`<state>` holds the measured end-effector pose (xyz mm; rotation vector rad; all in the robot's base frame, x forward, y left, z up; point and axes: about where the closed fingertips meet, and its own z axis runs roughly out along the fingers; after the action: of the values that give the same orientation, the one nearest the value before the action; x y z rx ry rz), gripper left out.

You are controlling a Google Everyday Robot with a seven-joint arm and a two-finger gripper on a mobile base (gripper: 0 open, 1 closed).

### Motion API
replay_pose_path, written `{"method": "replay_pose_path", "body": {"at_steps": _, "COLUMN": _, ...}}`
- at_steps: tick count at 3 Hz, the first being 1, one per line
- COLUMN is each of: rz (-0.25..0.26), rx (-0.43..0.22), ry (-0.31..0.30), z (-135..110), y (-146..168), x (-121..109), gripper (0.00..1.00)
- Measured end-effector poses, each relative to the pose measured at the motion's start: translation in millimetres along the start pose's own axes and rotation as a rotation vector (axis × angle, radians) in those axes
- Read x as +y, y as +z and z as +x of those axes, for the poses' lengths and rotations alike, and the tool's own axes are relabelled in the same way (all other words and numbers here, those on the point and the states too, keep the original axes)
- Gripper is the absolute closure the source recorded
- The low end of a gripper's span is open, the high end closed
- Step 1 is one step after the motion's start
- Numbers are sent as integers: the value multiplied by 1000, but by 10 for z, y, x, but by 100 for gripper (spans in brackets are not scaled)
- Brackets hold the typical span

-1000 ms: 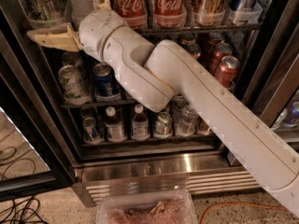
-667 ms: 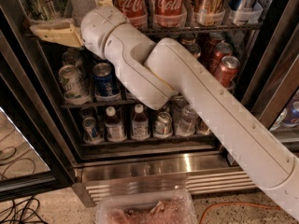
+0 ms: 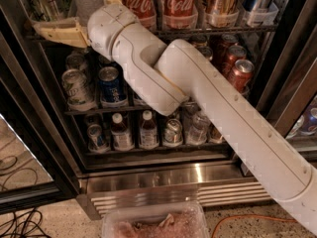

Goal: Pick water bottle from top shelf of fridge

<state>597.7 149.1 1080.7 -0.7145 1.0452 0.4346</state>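
The gripper [image 3: 74,19] is sitting at the water bottle [image 3: 89,1] on the top shelf [image 3: 218,29]; whether it is grasping, I cannot tell. The arm [image 3: 208,98] is crowding the Coke cans [image 3: 141,4], so pulling out is risking toppling them.

Floor [image 3: 64,216] was speckled stone; black cables [image 3: 19,225] lay btm left, orange cord [image 3: 247,216] ran btm right, clear tub [image 3: 153,208] sat btm centre.

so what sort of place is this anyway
Probably a shop or office pantry's drinks corner: a commercial fridge with a stainless frame, its wire racks packed with cans, Coca-Cola ones among them, and a few bottles. The robot's gripper is at the left end of the top shelf.
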Motion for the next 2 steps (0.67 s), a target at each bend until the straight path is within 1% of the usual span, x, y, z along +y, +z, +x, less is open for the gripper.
{"method": "replay_pose_path", "body": {"at_steps": 1, "rz": 29, "rx": 12, "ry": -23, "z": 24, "y": 95, "x": -97, "gripper": 0}}
{"method": "replay_pose_path", "body": {"at_steps": 2, "rz": 29, "rx": 12, "ry": -23, "z": 24, "y": 95, "x": -97, "gripper": 0}}
